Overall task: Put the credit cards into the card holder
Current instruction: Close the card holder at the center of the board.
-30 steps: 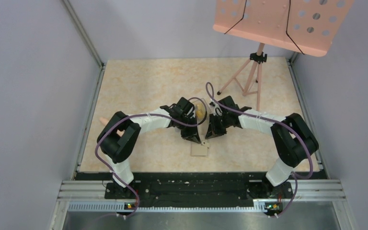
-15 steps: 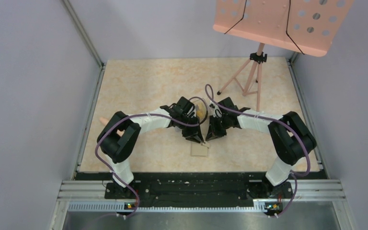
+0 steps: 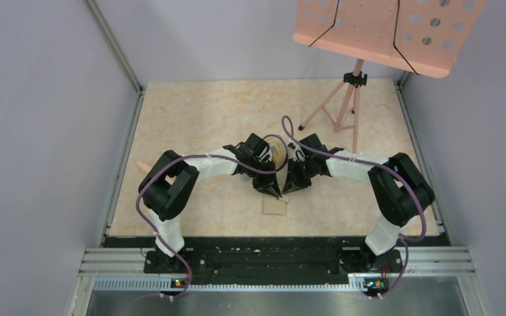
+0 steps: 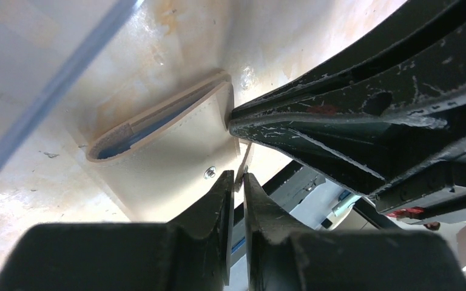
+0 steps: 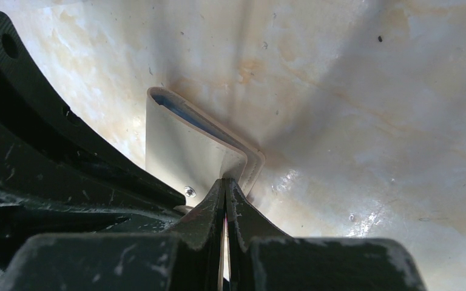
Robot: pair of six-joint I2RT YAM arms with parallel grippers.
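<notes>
- From above, both arms reach in over the marbled tabletop (image 3: 197, 118) and their tips meet near its middle, the left hand (image 3: 271, 191) just beside the right hand (image 3: 291, 185).
- The card holder (image 3: 273, 207) lies flat on the tabletop just near of the two tips. In this view it is only a small tan patch, partly under them.
- Only the overhead view shows the pink music stand (image 3: 382, 33) at the far right, and a yellowish patch (image 3: 276, 155) between the wrists, too hidden to name.
- The left wrist camera shows what the overhead one cannot. The card holder gapes along one edge with its blue lining (image 4: 139, 134) in sight, and a small metal stud (image 4: 210, 173) sits on the tan face.
- There the left hand's fingers stand a narrow slit apart just right of the stud. A thin pale edge (image 4: 243, 165) runs down into the slit; I cannot tell whether it is pinched, or whether it is a card.
- The same view catches a clear plastic edge (image 4: 60, 85) at upper left, seen nowhere else.
- The right wrist camera shows the right hand clenched, its tips pressed together on the corner of the card holder's tan flap, beside the stud.
- No credit card can be made out for certain in any view.
</notes>
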